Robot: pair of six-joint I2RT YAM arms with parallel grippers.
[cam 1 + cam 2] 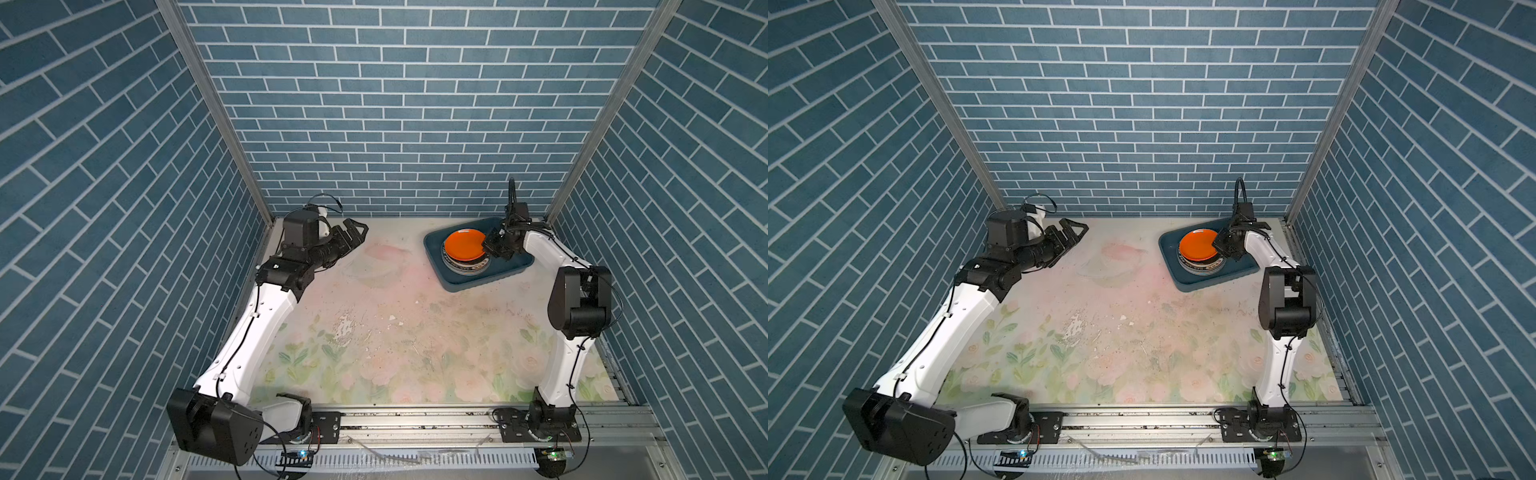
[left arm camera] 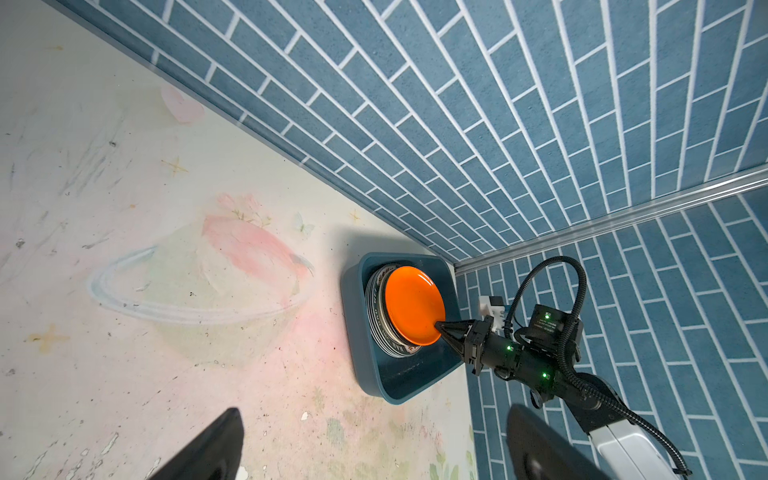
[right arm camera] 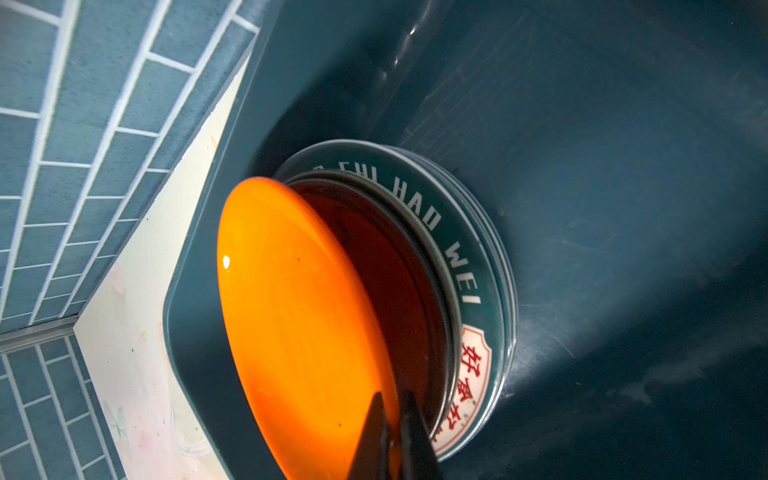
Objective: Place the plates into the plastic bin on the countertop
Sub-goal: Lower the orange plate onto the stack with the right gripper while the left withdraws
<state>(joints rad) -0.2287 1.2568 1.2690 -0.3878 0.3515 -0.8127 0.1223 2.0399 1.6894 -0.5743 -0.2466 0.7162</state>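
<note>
R pincer (image 2: 439, 327) clenched on orange plate (image 2: 413, 305) rim, tilted over stack (image 2: 376, 316) in bin (image 2: 399, 390); L pincer (image 1: 355, 232) released, well apart.

Glossy orange plate (image 3: 299, 316); bin (image 3: 602, 166) seemingly smooth plastic.

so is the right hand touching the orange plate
Touching. The right wrist view shows the right hand pinching the rim of the orange plate, one finger on each face.
</note>
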